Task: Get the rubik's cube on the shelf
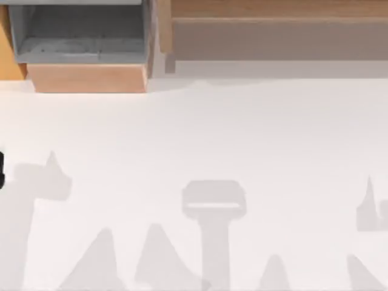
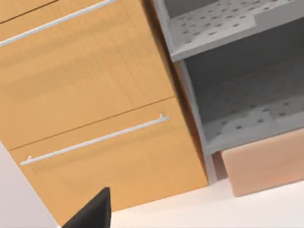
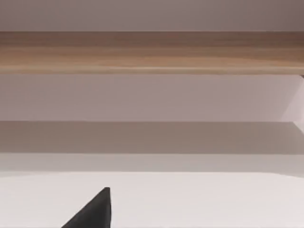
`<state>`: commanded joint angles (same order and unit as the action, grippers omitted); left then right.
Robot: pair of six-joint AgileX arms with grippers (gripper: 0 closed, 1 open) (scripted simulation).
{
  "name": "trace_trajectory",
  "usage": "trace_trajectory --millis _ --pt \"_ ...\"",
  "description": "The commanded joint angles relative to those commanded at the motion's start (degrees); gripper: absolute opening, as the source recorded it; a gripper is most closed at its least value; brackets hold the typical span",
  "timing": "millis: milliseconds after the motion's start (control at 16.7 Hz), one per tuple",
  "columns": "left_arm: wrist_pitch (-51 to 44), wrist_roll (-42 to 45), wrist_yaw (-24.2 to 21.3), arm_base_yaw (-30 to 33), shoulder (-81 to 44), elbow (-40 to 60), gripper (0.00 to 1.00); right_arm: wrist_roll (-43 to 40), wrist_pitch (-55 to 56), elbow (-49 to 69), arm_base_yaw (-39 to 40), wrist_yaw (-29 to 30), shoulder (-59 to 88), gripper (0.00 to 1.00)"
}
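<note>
The cube lies nowhere on the white table (image 1: 200,133) before the shelf (image 1: 273,8), but should prove light, stiff and easily pinched across opposite flat faces (each arm's tool state I cannot tell).

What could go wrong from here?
The shelf runs along the table's far edge, beside the open grey-lined box; a drop could land in the wrong one.
The left tool faces the orange cabinet closely; advancing may strike its handles.
The right tool sits below the shelf's ledge; lifting forward could clip it.
</note>
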<state>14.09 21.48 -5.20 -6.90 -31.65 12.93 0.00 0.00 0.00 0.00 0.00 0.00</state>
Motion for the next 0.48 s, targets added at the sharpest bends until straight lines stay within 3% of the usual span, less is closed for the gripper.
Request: trace_trajectory --millis 480 --pt "21.76 29.54 -8.66 -7.89 -42.13 20.31 1.0 0.0 0.0 0.0 0.0 0.0 0.0 1.0"
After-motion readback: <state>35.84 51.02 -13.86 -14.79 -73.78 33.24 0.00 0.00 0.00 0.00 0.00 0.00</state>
